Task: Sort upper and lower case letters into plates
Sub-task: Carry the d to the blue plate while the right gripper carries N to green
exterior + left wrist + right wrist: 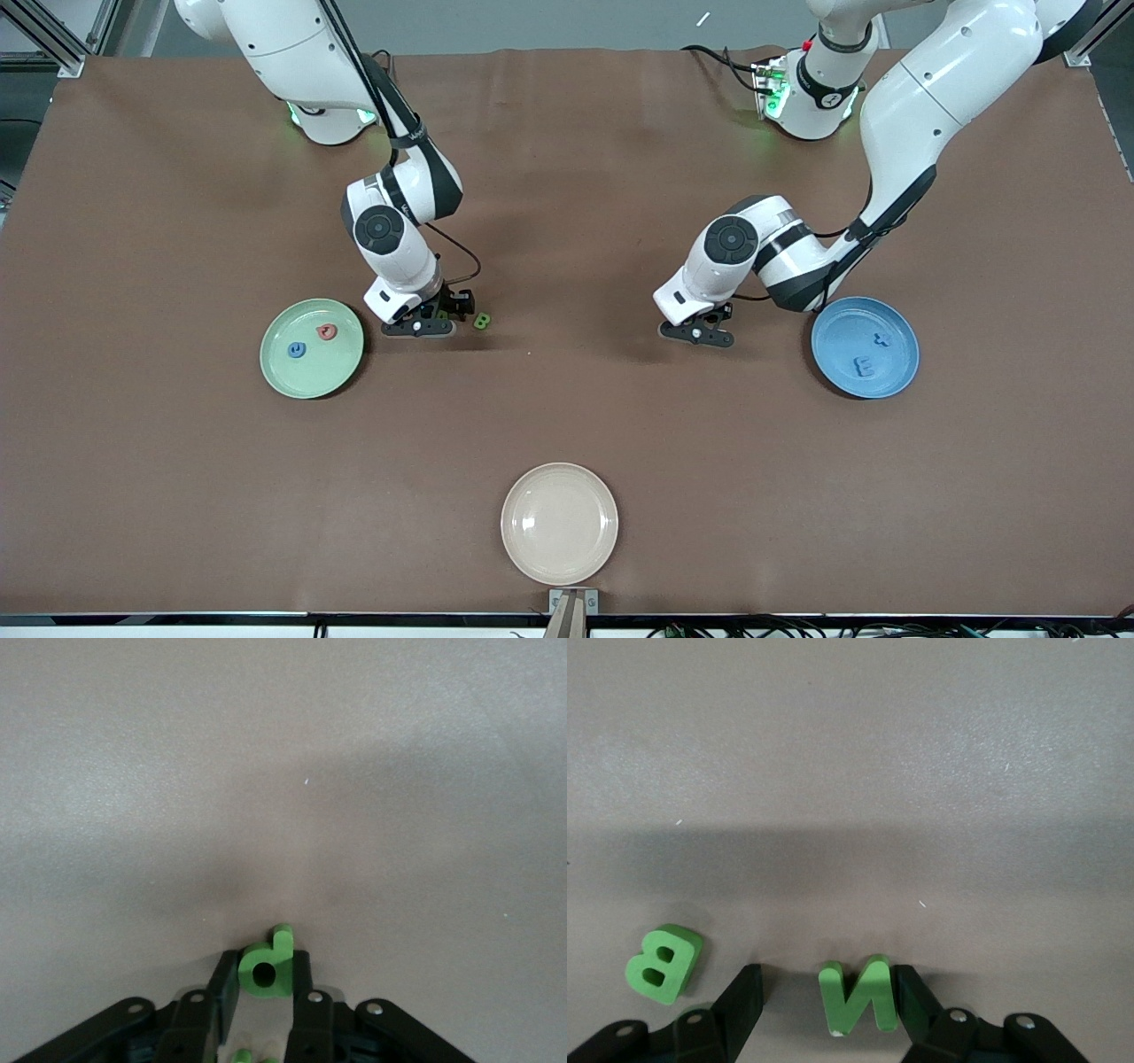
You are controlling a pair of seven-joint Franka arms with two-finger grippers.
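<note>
Your left end effector (264, 992) is pinching a green d (267, 965) at the table (567, 416); your right end effector (827, 997) is straddling a green N (858, 995), spread. Mint plate (285, 376) is holding two letters.

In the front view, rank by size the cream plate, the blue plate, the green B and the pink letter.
1. Cream plate, largest, though nearest the camera, so maybe equal to the next.
2. Blue plate.
3. Green B and pink letter: alike, both tiny.

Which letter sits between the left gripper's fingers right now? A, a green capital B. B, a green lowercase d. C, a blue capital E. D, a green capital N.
B: in the left wrist view the left gripper is shut on the green lowercase d.
</note>
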